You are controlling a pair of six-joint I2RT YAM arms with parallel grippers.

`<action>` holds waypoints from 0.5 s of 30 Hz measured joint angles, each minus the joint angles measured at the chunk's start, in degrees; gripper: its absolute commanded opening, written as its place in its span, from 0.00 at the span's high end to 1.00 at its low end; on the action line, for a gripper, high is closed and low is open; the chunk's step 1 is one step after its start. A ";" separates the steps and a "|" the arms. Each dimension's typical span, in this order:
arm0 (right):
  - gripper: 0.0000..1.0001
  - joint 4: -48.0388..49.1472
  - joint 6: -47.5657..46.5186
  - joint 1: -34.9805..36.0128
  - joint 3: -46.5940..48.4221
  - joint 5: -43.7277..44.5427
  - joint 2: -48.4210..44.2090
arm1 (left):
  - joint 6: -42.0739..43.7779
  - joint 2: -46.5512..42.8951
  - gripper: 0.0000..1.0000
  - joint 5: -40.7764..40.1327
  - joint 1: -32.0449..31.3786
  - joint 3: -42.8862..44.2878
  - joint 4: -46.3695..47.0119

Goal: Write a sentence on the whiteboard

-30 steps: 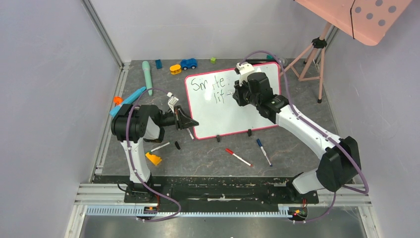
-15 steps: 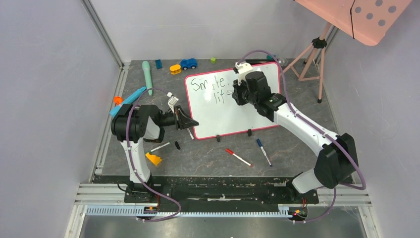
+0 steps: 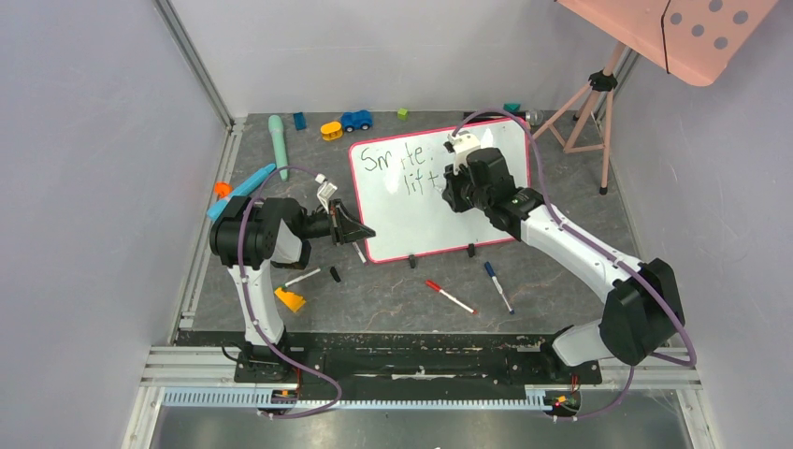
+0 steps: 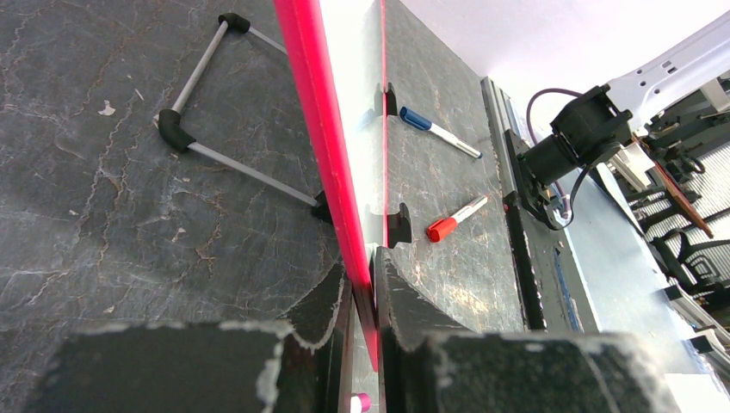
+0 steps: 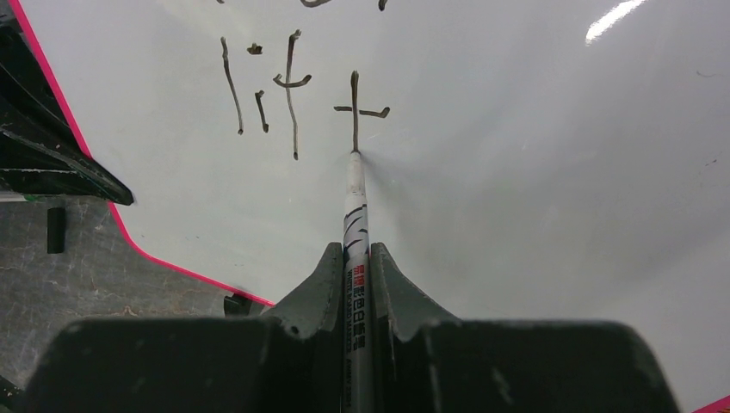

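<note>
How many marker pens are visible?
5: a red-capped marker and a blue-capped marker before the whiteboard, a third marker in the right tool. Two white markers by the left arm are the others.

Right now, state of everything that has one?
whiteboard: propped up, edge clamped
sentence: unfinished, ends at "lift"
left gripper: shut on whiteboard
right gripper: shut on writing marker
writing marker: uncapped, tip on whiteboard
red marker: capped, lying loose
blue marker: capped, lying loose
</note>
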 measured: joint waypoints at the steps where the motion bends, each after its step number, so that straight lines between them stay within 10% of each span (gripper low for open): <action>1: 1.00 0.00 0.07 0.00 0.00 0.02 -0.02 | 0.00 0.00 0.85 0.00 0.00 0.00 0.00; 15: 1.00 -2.29 -0.02 0.00 2.45 2.38 -0.11 | 0.02 0.00 0.85 0.02 0.00 0.00 0.00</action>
